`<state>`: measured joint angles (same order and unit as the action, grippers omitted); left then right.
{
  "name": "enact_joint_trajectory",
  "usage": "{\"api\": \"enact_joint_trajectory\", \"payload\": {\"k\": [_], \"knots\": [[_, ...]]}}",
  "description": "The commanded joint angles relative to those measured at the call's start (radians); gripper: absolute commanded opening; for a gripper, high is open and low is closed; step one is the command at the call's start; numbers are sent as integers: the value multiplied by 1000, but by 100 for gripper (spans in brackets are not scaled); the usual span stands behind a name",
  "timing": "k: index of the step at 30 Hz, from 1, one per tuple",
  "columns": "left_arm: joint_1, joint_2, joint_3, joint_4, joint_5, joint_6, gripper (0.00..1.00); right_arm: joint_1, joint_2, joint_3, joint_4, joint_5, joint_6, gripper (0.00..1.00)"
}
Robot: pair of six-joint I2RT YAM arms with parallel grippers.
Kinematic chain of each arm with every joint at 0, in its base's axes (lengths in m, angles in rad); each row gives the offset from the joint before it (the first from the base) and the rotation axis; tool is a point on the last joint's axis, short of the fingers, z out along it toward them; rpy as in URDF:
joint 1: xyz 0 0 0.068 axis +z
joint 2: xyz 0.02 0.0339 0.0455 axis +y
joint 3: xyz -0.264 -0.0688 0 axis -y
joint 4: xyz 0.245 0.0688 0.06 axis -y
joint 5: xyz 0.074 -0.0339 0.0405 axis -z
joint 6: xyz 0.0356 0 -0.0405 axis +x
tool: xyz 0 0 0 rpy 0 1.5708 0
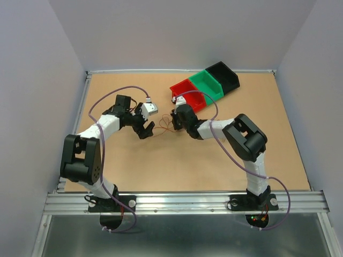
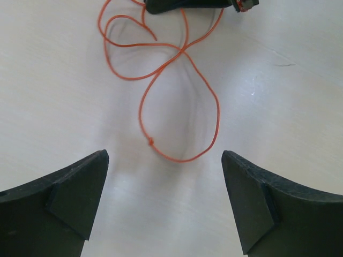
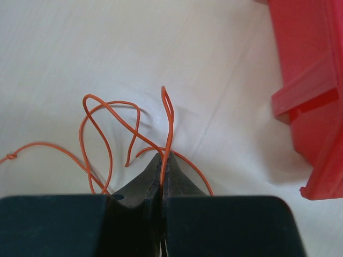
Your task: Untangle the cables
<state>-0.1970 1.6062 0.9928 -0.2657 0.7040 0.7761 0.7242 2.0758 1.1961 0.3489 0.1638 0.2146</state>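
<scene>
Jaws of the left gripper [image 1: 146, 130] stand wide apart, holding nothing, while those of the right gripper [image 1: 174, 119] are clenched. From above we see both facing each other near the middle of the table [image 1: 134, 171], with the orange wire [image 1: 162, 130] between them. A red bin [image 1: 188, 94], a green bin [image 1: 206, 84] and a black bin [image 1: 223, 75] sit in a row toward the far right corner.

At the left wrist we see the orange wire [image 2: 185, 53] looping on the table just beyond the spread fingers [image 2: 75, 198], a small knot in it.

At the right wrist we see the pinched right gripper [image 3: 161, 160] grasping a strand of the orange wire [image 3: 169, 112], the red bin [image 3: 311, 80] to its right.
</scene>
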Motion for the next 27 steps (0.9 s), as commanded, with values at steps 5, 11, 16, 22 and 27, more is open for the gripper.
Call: {"api": "enact_joint_trajectory", "payload": {"k": [5,11,16,22,27], "knots": [[-76,-196,-141,169,-90,52,98,-16,-63,-26,7,-44,0,1],[-179,-149,-170,244,-262,35,90,-17,-80,-30,7,-81,-11,0],[-203,-103,-175,283,-317,34,83,-17,-94,-33,6,-98,-17,1],[-217,-28,-152,298,-371,34,57,-17,-112,-50,10,-125,-20,1],[-217,-5,-145,299,-368,35,24,-17,-114,-66,21,-151,-23,1]]}}
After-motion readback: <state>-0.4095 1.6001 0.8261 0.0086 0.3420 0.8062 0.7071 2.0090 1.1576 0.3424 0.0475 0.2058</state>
